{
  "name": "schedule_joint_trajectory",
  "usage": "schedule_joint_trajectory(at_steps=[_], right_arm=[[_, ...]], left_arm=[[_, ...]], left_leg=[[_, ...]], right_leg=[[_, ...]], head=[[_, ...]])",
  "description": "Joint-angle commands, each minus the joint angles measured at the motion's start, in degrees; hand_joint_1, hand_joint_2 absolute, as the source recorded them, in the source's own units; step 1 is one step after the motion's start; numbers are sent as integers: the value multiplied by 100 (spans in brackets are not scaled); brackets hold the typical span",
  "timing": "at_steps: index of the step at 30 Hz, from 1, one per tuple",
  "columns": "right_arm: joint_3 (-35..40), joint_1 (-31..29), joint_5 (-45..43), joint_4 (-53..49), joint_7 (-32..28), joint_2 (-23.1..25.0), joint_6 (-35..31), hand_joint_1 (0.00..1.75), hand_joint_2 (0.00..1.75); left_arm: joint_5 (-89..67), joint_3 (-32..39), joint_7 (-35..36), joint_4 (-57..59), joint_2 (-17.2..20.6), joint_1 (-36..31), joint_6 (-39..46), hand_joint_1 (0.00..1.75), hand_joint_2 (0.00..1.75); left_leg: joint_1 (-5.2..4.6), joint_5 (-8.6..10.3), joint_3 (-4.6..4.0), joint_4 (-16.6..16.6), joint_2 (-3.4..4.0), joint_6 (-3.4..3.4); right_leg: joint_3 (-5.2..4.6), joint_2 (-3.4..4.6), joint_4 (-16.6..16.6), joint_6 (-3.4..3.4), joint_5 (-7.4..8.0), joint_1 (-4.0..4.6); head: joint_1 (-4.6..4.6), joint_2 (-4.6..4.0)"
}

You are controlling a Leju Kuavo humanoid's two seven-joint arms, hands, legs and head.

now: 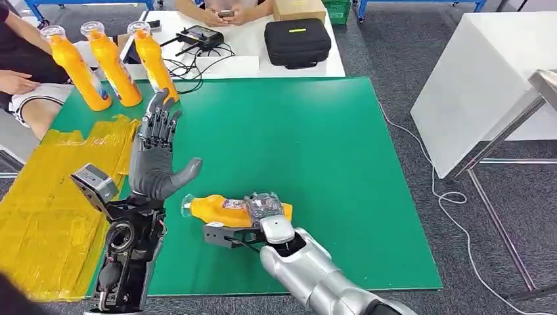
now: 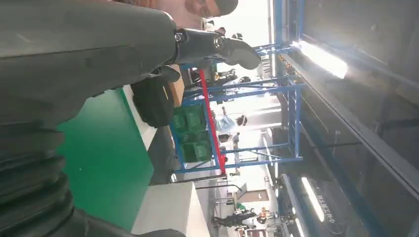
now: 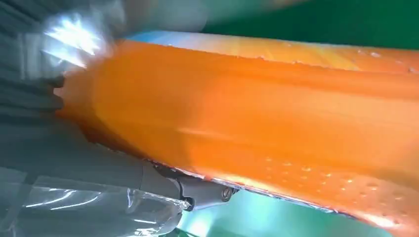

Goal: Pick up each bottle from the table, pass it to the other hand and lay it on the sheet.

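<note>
Right hand [image 1: 263,211] grasps an orange bottle [image 1: 220,210] lying sideways over the green mat [image 1: 295,144], cap toward the left hand [image 1: 154,151]. Left hand's fingers are spread, holding nothing, beside the yellow sheet [image 1: 59,197].

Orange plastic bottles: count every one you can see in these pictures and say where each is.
4. Three orange plastic bottles stand upright in a row at the green table's far left corner; the fourth lies sideways in the right hand.

Even, bright overhead light in the head view; ceiling strip lamps [image 2: 323,58] glare in the left wrist view; the close orange plastic bottle [image 3: 257,128] is blurred.
</note>
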Motion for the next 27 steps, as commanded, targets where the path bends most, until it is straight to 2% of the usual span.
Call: schedule_joint_trajectory(at_steps=[1, 6, 9, 10, 12, 13, 15, 17, 19, 21, 27], right_arm=[[-381, -195, -1, 186, -81, -288, -151, 175, 175], [-478, -204, 55, 139, -180, -281, -327, 175, 175], [-692, -209, 2, 35, -417, -265, -872, 175, 175], [-849, -204, -79, -57, -558, -274, -1233, 175, 175], [-1300, -149, -388, -303, -1040, -286, -2067, 175, 175], [-1767, -104, -777, -486, -1590, -292, -2638, 175, 175], [-2582, 21, -1655, -847, -2574, -307, -2897, 175, 175], [-2942, 113, -2032, -1101, -3070, -351, -2998, 175, 175], [-3268, 253, -2541, -1402, -3756, -360, -3163, 175, 175], [-3644, 590, -3305, -2114, -4611, -266, -3525, 175, 175], [-3575, 683, -3338, -2249, -4598, -270, -3521, 175, 175]], left_arm=[[-52, -1, 51, 216, 56, -123, -14, 0, 175], [-58, 55, 48, 177, 70, -58, 15, 0, 175], [-62, 98, 47, 102, 93, 45, 54, 0, 175], [-58, 126, 44, 37, 109, 118, 73, 0, 175], [-65, 173, 36, -129, 125, 287, 97, 0, 175], [-138, 183, 35, -256, 132, 402, 129, 0, 175], [-458, 126, 157, -310, 146, 454, 351, 0, 175], [-570, 95, 225, -259, 138, 430, 388, 0, 175], [-649, 66, 258, -213, 132, 440, 420, 0, 175], [-653, 30, 278, -179, 111, 487, 437, 0, 175], [-658, -9, 273, -137, 101, 493, 441, 0, 175]], left_leg=[[-3, -1, 11, -7, -9, 3], [-2, -2, 11, -7, -5, 3], [-2, -4, 17, -10, -3, 4], [-2, -3, 8, -7, 0, 3], [-2, -4, 7, -7, 6, 2], [-2, -8, 16, -10, 12, 3], [-1, -10, 14, -9, 12, 2], [-1, -9, 10, -10, -2, 3], [1, -7, 9, -10, -15, 3], [2, -7, 8, -9, -21, 4], [-1, -4, -12, -5, -15, 2]], right_leg=[[14, -16, -5, 4, -5, -2], [14, -11, -5, 4, -5, -1], [21, -13, -9, 5, -6, 0], [12, -6, -5, 3, -4, -1], [9, 0, -4, 3, -3, -2], [16, 2, -7, 4, -5, -1], [16, 0, -6, 4, -8, 0], [14, -14, -6, 4, -11, 0], [15, -23, -8, 4, -12, 2], [17, -26, -11, 6, -10, 3], [-5, -17, -3, 2, -6, -2]], head=[[0, 0], [2, 0], [2, 0], [2, 0], [2, 0], [2, 0], [2, 0], [0, 0], [0, 0], [2, 0], [2, 0]])
